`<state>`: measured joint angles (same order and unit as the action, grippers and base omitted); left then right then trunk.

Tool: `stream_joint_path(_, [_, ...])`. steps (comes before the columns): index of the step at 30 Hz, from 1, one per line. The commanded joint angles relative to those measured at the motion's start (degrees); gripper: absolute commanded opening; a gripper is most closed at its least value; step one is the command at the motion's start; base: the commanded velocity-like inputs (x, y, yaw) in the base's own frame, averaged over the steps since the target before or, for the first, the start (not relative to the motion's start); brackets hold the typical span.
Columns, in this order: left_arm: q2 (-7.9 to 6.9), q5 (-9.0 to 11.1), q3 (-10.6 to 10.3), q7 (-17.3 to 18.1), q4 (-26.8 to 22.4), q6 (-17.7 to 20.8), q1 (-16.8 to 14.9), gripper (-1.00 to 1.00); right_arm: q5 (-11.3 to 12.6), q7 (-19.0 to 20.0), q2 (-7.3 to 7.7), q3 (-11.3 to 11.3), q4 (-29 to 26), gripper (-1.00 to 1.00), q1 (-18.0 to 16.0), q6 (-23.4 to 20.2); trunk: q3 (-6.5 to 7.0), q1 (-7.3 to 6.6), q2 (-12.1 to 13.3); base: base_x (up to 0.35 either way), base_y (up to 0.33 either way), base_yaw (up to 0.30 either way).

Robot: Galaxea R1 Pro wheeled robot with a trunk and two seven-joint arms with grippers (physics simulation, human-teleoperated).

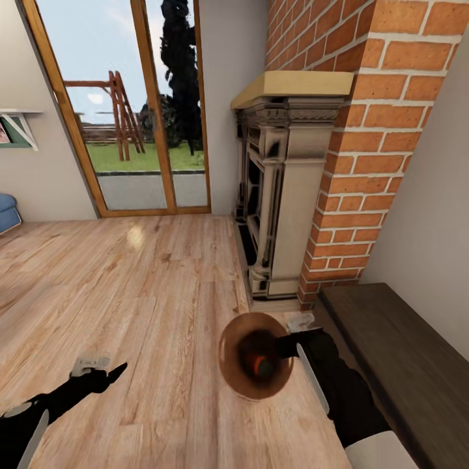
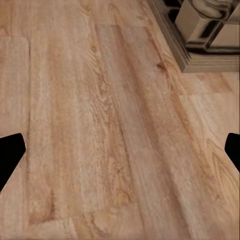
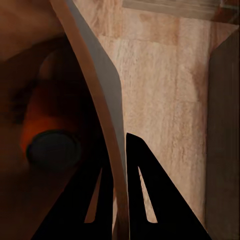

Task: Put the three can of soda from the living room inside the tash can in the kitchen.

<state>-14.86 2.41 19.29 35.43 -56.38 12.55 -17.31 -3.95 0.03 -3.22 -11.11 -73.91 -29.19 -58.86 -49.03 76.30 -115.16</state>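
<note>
The tash can (image 1: 229, 365), glossy brown inside, hangs above the wood floor in the head view, and my right gripper (image 1: 291, 344) is shut on its rim. In the right wrist view one finger (image 3: 95, 200) is inside the rim wall (image 3: 100, 95) and the other is outside it. One orange can of soda (image 1: 261, 365) lies at the bottom of the bin, its grey top (image 3: 53, 148) showing in the right wrist view. My left gripper (image 1: 109, 373) hangs open over bare floor with nothing between its fingertips (image 2: 10, 156).
This is the living room: a carved stone fireplace (image 1: 280, 195) and red brick chimney (image 1: 378, 130) stand ahead right. Wood-framed glass doors (image 1: 130, 104) are at the back. A blue sofa edge (image 1: 6, 212) is at far left. A dark wooden surface (image 1: 404, 358) runs along the right wall.
</note>
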Motion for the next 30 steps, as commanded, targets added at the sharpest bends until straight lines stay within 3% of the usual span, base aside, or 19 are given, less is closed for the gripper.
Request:
stream_joint_path(1, [0.00,0.0,-0.1,-0.9,2.4,-2.9,0.0,1.00,1.5,0.6,0.64,0.0,-1.7,-1.00,1.4,2.3,0.01,0.00,0.0,0.000,0.000,0.000])
stream_joint_path(3, [0.00,0.1,-0.2,-1.5,4.6,-5.7,0.0,1.00,1.6,0.7,1.08,0.0,-2.6,-1.00,3.3,5.7,0.01,0.00,0.0,0.000,0.000,0.000])
stream_joint_path(4, [0.03,0.1,-0.2,-1.8,6.2,-8.4,0.0,1.00,1.6,0.8,1.39,0.1,-3.2,-1.00,5.6,10.2,0.01,0.00,0.0,0.000,0.000,0.000])
stream_joint_path(9, [0.30,0.1,-0.2,-2.3,8.5,-14.5,0.0,1.00,1.7,1.1,2.01,0.1,-4.0,-1.00,10.7,22.3,0.01,0.00,0.0,0.000,0.000,0.000])
stream_joint_path(15, [2.55,0.2,-0.2,-2.4,9.3,-18.8,0.5,1.00,2.1,1.7,4.48,0.0,-4.1,-1.00,18.5,37.6,0.01,0.00,0.0,0.000,0.000,0.000])
stream_joint_path(18, [2.95,0.3,-0.2,-2.4,9.3,-20.6,1.3,1.00,2.1,4.9,5.74,0.4,-3.8,-1.00,21.2,43.7,0.01,0.00,0.0,0.000,0.000,0.000])
stream_joint_path(20, [3.11,0.2,-0.2,-2.4,9.7,-21.6,1.7,1.00,2.1,8.5,6.40,3.0,-2.3,-1.00,22.6,48.9,0.01,0.00,0.0,0.000,0.000,0.000])
stream_joint_path(23, [3.21,0.3,-0.2,-2.5,11.3,-22.1,1.9,1.00,2.1,10.7,6.77,6.8,1.8,-1.00,23.4,52.4,0.01,0.00,0.0,0.000,0.000,0.000])
stream_joint_path(30, [3.18,0.3,-0.2,-2.5,13.8,-22.4,2.0,1.00,2.1,11.5,7.01,9.2,5.2,-1.00,23.6,54.4,0.01,0.00,0.0,-0.026,0.001,0.000])
